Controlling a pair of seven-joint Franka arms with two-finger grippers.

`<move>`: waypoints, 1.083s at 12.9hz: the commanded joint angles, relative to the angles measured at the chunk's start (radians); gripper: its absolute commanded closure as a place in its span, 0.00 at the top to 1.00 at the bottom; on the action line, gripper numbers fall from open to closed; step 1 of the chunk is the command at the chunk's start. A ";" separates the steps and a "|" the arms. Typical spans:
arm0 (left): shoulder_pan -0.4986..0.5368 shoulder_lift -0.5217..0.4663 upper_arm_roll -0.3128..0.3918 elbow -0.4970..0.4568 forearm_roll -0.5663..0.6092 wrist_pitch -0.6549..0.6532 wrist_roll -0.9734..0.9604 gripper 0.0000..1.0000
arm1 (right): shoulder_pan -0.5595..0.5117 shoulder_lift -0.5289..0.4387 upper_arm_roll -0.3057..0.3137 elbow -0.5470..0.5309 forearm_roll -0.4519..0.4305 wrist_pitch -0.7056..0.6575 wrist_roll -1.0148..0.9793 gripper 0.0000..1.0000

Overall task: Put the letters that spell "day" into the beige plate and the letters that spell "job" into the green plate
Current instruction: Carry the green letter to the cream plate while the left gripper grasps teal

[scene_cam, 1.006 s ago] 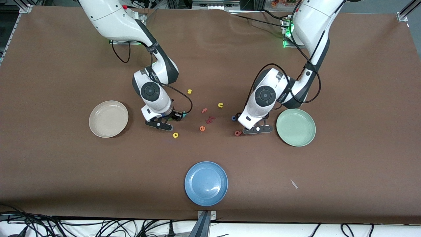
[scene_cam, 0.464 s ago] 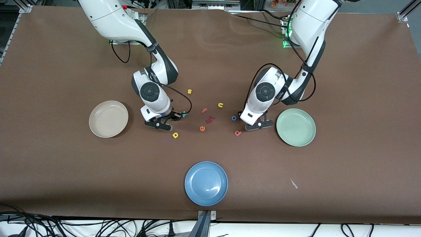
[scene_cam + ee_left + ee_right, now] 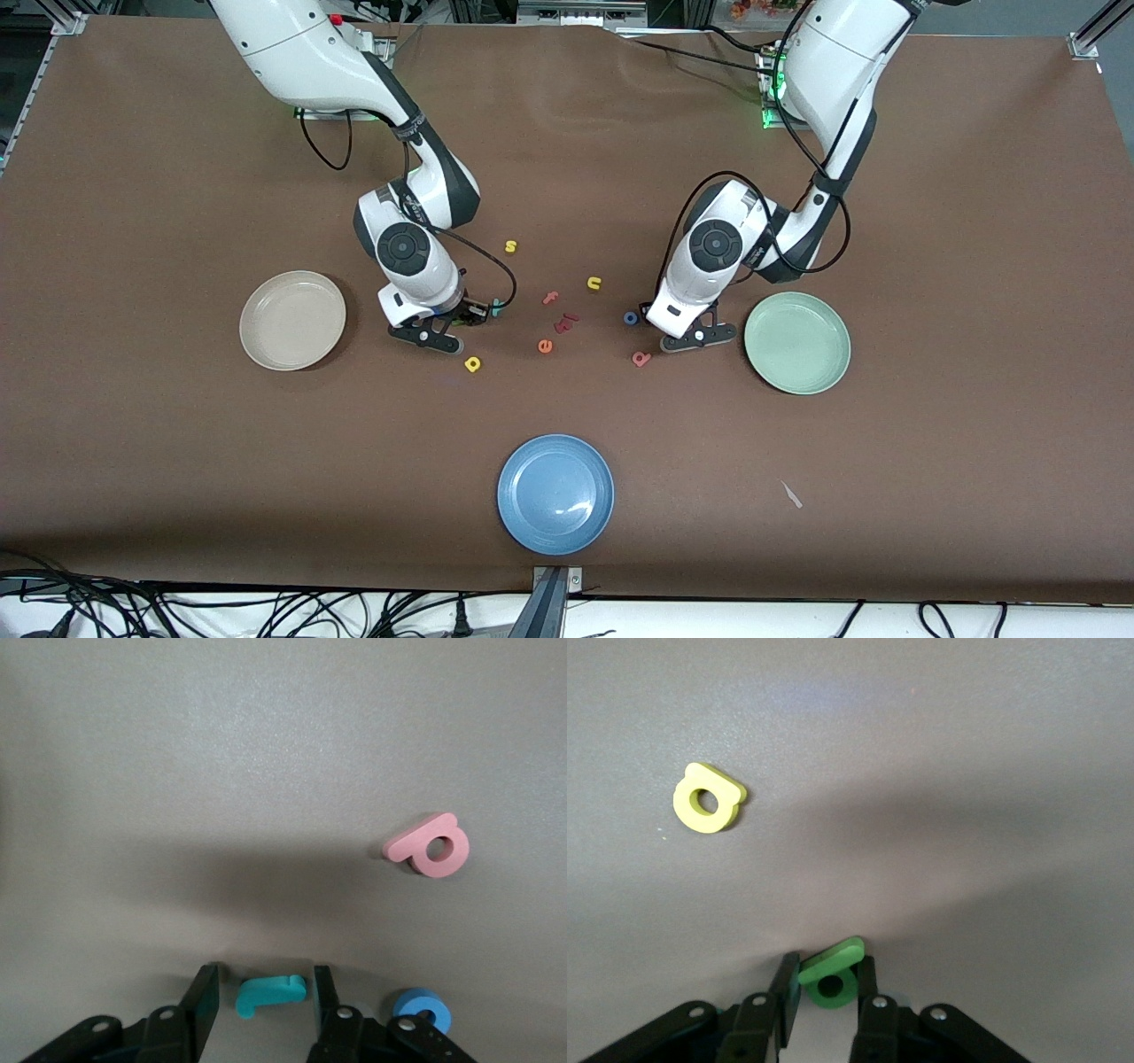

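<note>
Left wrist view shows my left gripper [image 3: 261, 1001] narrowing around the teal "j" [image 3: 270, 994] with gaps remaining, while my right gripper [image 3: 826, 992] has clamped the green "d" [image 3: 831, 976] on the table, both plates still empty.

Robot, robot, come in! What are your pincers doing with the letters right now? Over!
Right pincer shut on green d, yellow a waiting nearby. Left pincer straddling teal j, not yet gripped; pink b, blue o close by. Nothing blocking.

Matt brown table cover [image 3: 177, 496]; glossy blue plate [image 3: 523, 523] (smooth glaze).
</note>
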 commanded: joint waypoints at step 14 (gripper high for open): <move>0.145 -0.112 0.011 0.030 0.024 -0.126 0.236 0.18 | -0.007 -0.341 -0.323 -0.247 0.006 -0.174 -0.722 0.08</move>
